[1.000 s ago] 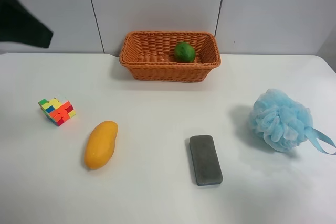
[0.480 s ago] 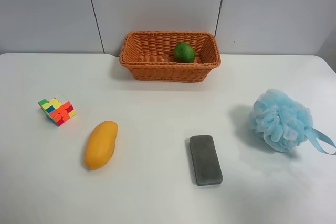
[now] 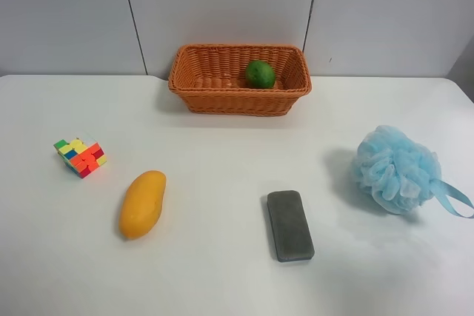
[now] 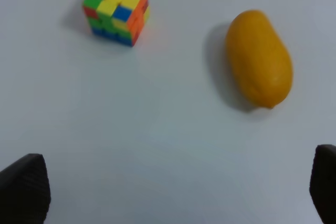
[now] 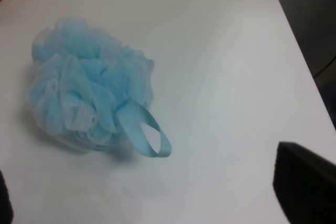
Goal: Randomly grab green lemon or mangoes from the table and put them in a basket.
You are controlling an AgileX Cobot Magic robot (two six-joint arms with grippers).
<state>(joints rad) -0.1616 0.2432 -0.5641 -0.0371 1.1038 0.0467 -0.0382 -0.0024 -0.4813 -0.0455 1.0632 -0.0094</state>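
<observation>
The green lemon (image 3: 260, 74) lies inside the orange-brown wicker basket (image 3: 200, 83) at the back of the white table (image 3: 222, 146). The yellow-orange mango (image 3: 142, 203) lies on the table at the exterior high view's front left; it also shows in the left wrist view (image 4: 258, 57). My left gripper (image 4: 173, 182) is open and empty, hovering above the table short of the mango. My right gripper (image 5: 157, 198) is open and empty, above the table near the blue bath pouf. Neither arm shows in the exterior high view.
A multicoloured puzzle cube (image 3: 80, 157) sits beside the mango, also in the left wrist view (image 4: 116, 16). A dark grey sponge block (image 3: 289, 225) lies front centre. A blue mesh bath pouf (image 3: 394, 170) with a ribbon loop sits at the right, also in the right wrist view (image 5: 89, 90), near the table's edge.
A dark shape at the upper left of the exterior high view one second ago has left the view. The fruits and other objects have not moved.
</observation>
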